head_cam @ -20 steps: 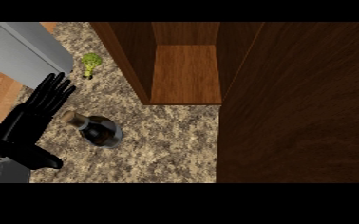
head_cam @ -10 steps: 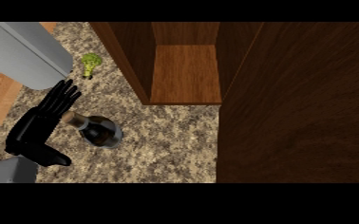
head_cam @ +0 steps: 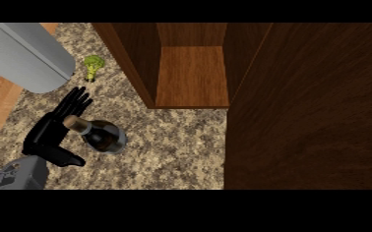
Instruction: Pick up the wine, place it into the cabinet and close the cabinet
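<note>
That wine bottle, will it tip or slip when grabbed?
The wine bottle looks tall and narrow-necked, standing upright on the counter, so a sideways nudge from the left robot hand could tip it. Its glossy dark surface suggests glass: probably slippery, rigid and breakable.

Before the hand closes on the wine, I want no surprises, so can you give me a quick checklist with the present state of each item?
1. Wine bottle upright on the counter: ok.
2. Left hand beside the bottle, fingers straight, not yet curled round it: ok to close.
3. Cabinet open, its shelf bare where it shows: ok.
4. Path from bottle to cabinet opening free of things: ok; the broccoli lies off to the side.
5. Cabinet door swung wide, out of the way: ok.
6. Right hand position: cannot tell, it shows nowhere in the head view.
</note>
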Robot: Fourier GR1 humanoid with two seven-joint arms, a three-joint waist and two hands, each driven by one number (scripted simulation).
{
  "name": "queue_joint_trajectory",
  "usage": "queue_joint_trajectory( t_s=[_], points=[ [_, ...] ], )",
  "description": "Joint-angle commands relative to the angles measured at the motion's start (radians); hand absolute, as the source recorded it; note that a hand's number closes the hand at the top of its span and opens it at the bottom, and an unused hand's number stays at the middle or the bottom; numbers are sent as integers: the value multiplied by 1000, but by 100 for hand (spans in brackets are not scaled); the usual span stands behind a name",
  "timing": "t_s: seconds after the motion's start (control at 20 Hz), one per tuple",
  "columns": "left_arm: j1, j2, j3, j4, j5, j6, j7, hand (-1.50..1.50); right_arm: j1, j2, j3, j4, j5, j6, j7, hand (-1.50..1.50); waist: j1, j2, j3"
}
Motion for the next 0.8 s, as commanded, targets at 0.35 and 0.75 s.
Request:
queue_joint_trajectory(
  t_s=[0.35, 0.75],
  points=[
    [-109, 10, -60, 286, -124, 9, -212, -150, -29, -24, -58, 0, -48, 4, 4, -150, -1, 0, 0],
    [-136, -34, -98, 417, -174, 68, -343, -150, 45, 27, 36, -38, 54, 12, -25, -150, -5, 1, -1]
  ],
)
